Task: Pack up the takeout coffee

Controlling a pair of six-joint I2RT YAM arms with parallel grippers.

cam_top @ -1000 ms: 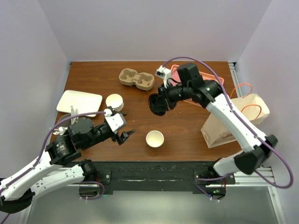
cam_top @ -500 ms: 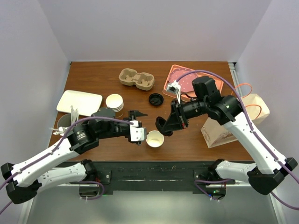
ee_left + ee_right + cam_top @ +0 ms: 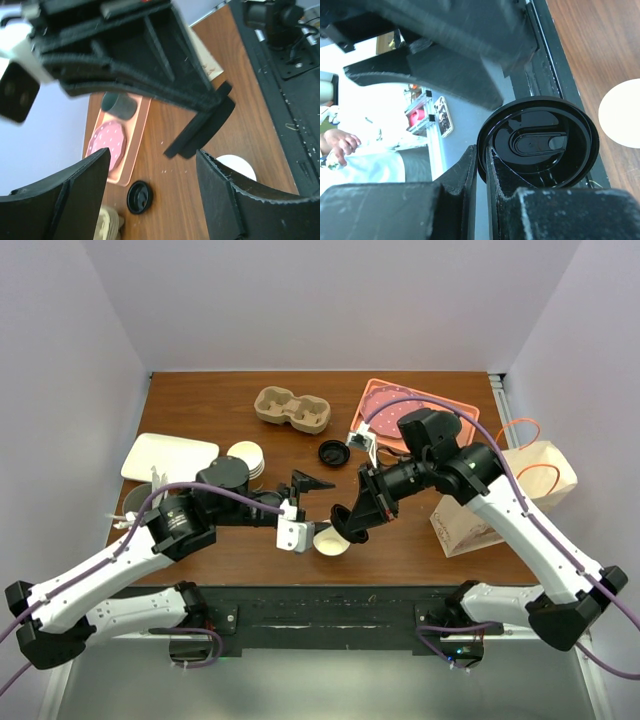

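The takeout coffee cup (image 3: pixel 330 540) stands near the table's front middle, its top open and white inside; its rim also shows in the left wrist view (image 3: pixel 239 165) and the right wrist view (image 3: pixel 622 112). My right gripper (image 3: pixel 352 520) is shut on the rim of a round black lid (image 3: pixel 540 142), held tilted just above and right of the cup. The lid's edge shows dark in the left wrist view (image 3: pixel 205 125). My left gripper (image 3: pixel 305 508) is open just left of the cup, and its fingers (image 3: pixel 225 200) have nothing between them.
A second black lid (image 3: pixel 333 452) lies behind the cup. A stack of white cups (image 3: pixel 245 458) and a white plate (image 3: pixel 168 458) sit at the left, with a brown pulp carrier (image 3: pixel 292 408) at the back. A pink tray (image 3: pixel 410 405) is at the back right. A paper bag (image 3: pixel 500 500) stands at the right.
My right gripper has carried the black lid toward the table's front, to beside the cup. My left arm has swung right until its open gripper is next to the cup.
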